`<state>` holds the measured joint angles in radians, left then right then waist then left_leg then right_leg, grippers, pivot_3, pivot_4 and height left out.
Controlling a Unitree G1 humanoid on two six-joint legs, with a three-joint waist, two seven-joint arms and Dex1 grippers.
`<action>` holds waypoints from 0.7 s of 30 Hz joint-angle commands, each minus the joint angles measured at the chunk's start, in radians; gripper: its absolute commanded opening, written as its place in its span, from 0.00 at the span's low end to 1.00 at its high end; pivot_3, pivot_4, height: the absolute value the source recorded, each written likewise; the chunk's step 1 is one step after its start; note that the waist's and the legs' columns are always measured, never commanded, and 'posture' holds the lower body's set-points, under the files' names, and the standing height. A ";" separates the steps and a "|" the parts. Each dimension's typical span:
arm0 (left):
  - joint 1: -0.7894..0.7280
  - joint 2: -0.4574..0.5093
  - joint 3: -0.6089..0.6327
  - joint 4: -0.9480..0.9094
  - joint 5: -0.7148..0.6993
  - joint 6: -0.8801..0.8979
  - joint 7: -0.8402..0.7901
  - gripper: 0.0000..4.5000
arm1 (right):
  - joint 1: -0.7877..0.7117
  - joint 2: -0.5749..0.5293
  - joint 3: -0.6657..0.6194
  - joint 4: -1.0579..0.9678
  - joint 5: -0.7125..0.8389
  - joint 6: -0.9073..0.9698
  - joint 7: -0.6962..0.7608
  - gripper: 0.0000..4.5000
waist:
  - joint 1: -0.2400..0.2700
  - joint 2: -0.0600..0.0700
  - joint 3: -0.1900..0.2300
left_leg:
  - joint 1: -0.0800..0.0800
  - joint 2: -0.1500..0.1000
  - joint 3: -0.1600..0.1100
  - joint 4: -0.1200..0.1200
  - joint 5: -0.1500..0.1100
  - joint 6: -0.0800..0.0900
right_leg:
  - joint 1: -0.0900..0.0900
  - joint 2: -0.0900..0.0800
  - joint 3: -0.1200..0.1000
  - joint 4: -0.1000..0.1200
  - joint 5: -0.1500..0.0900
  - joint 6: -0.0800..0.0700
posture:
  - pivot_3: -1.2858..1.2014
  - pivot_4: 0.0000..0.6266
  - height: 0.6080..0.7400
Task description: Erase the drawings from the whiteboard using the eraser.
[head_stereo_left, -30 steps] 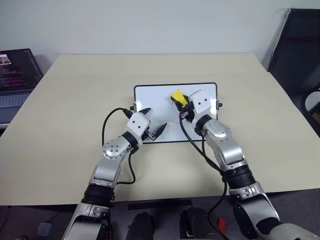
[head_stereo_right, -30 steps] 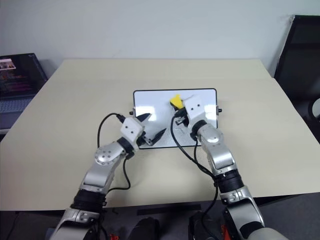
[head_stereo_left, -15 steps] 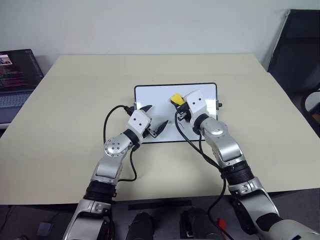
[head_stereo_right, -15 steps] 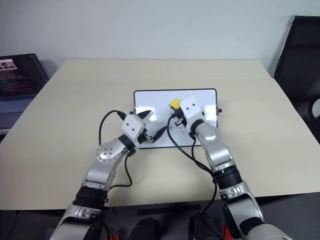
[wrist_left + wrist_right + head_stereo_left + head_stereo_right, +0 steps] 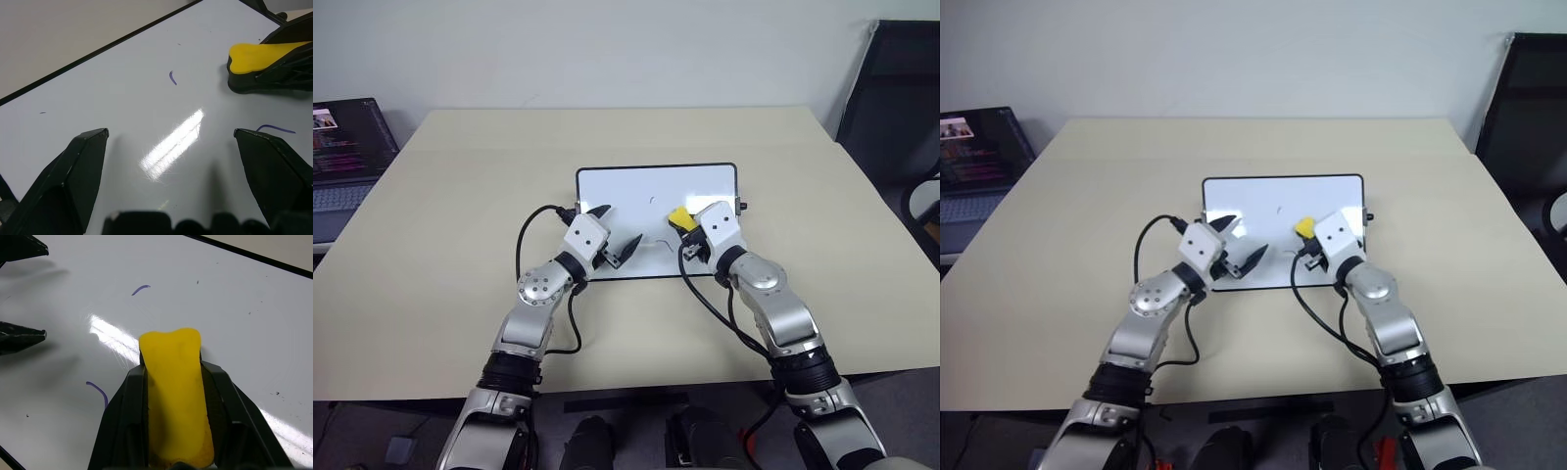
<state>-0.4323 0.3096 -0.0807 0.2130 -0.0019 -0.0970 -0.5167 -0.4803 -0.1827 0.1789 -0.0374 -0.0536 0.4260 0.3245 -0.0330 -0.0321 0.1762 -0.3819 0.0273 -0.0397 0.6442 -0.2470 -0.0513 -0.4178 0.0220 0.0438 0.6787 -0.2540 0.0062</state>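
Observation:
The whiteboard [image 5: 626, 186] lies flat in the middle of the table. My right gripper [image 5: 682, 222] is shut on the yellow eraser [image 5: 678, 214], low over the board's right half. The eraser [image 5: 175, 391] sits lengthwise between the black fingers. Two of the drawings show as thin dark strokes: a short curved one [image 5: 172, 78] near the board's middle and another [image 5: 276, 129] close to the eraser, near the board's front edge. My left gripper [image 5: 621, 225] stands open over the board's left half, nothing between its fingers [image 5: 78, 166].
The beige table [image 5: 460, 196] has wide bare areas around the board. An open laptop [image 5: 342, 147] stands off the table's left edge. A black chair [image 5: 901, 98] is at the far right. Black cables loop from both wrists over the table's front.
My right gripper has carried the eraser from the board's upper middle toward its right and nearer side. The left gripper has stayed in place, still open.

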 commanded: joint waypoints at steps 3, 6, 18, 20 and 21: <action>-0.031 -0.006 0.001 -0.002 -0.010 -0.029 -0.003 1.00 | -0.061 0.044 -0.031 0.027 0.028 -0.089 -0.017 0.25 | -0.003 0.000 0.000 | -0.001 0.000 0.001 0.000 0.000 0.000 | -0.001 0.000 0.000 0.000 0.000 0.000 | 0.52 0.24 1.00; -0.031 -0.004 0.002 0.000 -0.011 -0.030 -0.007 1.00 | -0.080 0.054 -0.015 0.045 0.022 -0.173 -0.010 0.25 | -0.002 0.000 0.000 | -0.003 0.000 0.001 -0.001 0.000 0.000 | -0.003 0.000 0.000 -0.001 0.000 0.000 | 0.52 0.24 1.00; -0.048 0.007 0.016 0.011 -0.011 -0.022 -0.005 1.00 | -0.212 0.095 0.056 0.287 -0.058 -0.256 -0.023 0.25 | -0.001 0.000 0.000 | -0.004 0.000 0.000 -0.002 0.000 0.000 | -0.003 0.000 0.000 -0.003 0.000 0.000 | 0.52 0.24 1.00; -0.048 0.010 0.018 0.009 -0.010 -0.022 -0.004 1.00 | -0.222 0.089 0.055 0.329 -0.073 -0.277 -0.033 0.25 | 0.000 0.000 0.000 | -0.004 0.000 0.000 -0.002 0.000 0.000 | -0.003 0.000 0.000 -0.003 0.000 0.000 | 0.52 0.24 1.00; -0.047 0.010 0.018 0.007 -0.010 -0.022 -0.003 1.00 | -0.223 0.086 0.052 0.345 -0.077 -0.281 -0.038 0.25 | 0.000 0.000 0.000 | -0.004 0.000 0.000 -0.002 0.000 0.000 | -0.003 0.000 0.000 -0.003 0.000 0.000 | 0.52 0.24 1.00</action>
<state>-0.4628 0.3152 -0.0742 0.2422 -0.0019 -0.1013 -0.5237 -0.6876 -0.0913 0.2377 0.2901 -0.1123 0.1590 0.3022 -0.0328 -0.0318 0.1766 -0.3861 0.0275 -0.0395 0.6423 -0.2472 -0.0514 -0.4208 0.0220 0.0440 0.6757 -0.2539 0.0063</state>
